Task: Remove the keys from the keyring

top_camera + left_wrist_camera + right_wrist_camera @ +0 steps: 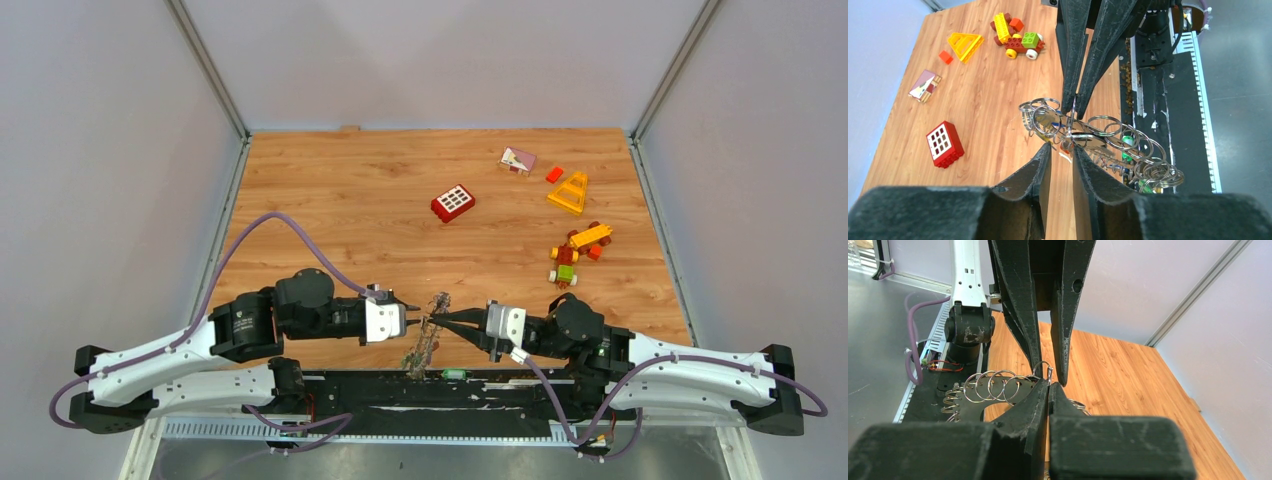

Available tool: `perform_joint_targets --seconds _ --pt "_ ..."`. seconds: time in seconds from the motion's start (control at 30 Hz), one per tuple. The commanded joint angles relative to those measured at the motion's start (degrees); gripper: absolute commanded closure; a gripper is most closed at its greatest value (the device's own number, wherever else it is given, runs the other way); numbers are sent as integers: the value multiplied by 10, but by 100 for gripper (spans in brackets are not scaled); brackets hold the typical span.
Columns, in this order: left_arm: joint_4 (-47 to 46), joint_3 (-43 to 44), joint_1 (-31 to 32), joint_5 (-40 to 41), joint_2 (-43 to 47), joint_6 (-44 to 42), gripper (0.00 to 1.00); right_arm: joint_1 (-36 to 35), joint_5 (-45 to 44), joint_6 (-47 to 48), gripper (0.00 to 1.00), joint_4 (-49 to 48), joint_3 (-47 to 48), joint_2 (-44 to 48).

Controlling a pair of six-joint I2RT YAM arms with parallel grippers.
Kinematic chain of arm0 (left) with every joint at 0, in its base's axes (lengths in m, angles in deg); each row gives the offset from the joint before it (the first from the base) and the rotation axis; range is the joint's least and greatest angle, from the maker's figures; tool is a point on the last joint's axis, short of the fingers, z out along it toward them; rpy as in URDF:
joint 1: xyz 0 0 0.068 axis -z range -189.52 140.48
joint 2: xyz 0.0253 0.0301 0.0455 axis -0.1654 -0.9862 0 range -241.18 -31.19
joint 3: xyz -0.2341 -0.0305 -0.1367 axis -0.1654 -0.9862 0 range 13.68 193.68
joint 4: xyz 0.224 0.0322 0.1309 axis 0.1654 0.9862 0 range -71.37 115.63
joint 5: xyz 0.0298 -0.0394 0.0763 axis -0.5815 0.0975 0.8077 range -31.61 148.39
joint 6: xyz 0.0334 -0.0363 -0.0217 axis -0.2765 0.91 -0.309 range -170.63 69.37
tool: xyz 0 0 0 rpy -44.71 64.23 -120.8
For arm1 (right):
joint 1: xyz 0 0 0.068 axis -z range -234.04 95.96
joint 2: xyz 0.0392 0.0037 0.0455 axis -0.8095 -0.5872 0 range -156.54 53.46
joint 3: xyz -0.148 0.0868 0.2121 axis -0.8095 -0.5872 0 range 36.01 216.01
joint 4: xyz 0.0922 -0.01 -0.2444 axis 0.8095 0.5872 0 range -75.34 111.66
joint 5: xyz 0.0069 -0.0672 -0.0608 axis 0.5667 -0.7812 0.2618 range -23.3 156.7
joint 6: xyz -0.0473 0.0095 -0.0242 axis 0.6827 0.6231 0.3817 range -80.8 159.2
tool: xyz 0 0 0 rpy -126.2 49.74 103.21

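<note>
Starting at the near edge of the surface point(330, 210), where was the keyring point(425, 340)?
— It hung lifted between the two arms, just over the black strip point(560, 388) along that edge, about midway. Its long axis ran from the strip up and away toward the far edge. The keys point(1103, 159) and the small split rings point(1104, 125) trailed off its low, near end.
Which arm had it?
— The right arm point(680, 360). The right jaws reached in from the right edge and were pressed together on the upper, far end of the bunch.
And the left jaws?
— They were apart, with a clear gap, on the left arm point(180, 350). They pointed straight at the right jaws, almost tip to tip. In the right wrist view they straddled one upright ring point(1045, 371) at the top of the bunch. I could not tell whether either pad touched it.
So which was better placed for the next pull?
— The left, I judged. That ring sat between its jaws, so it needed only to close and draw toward the left edge, across the bunch's long axis. The rings crowded there, though, so it could nip two at once.
Anything farther out?
— A red brick point(453, 203), a toy car point(572, 255) and a yellow triangle point(570, 192) lay well apart, toward the far right corner.
</note>
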State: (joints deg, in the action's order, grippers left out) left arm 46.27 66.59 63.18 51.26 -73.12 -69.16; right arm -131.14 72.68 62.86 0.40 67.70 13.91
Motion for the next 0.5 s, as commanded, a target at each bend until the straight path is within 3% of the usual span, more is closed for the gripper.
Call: perform_joint_targets --seconds 0.0,0.47 --pt "-3 6 1 -3 16 -6 69 -2 0 -2 100 -58 5 15" --pt "-12 6 1 -45 30 13 67 -2 -3 1 100 -54 10 9"
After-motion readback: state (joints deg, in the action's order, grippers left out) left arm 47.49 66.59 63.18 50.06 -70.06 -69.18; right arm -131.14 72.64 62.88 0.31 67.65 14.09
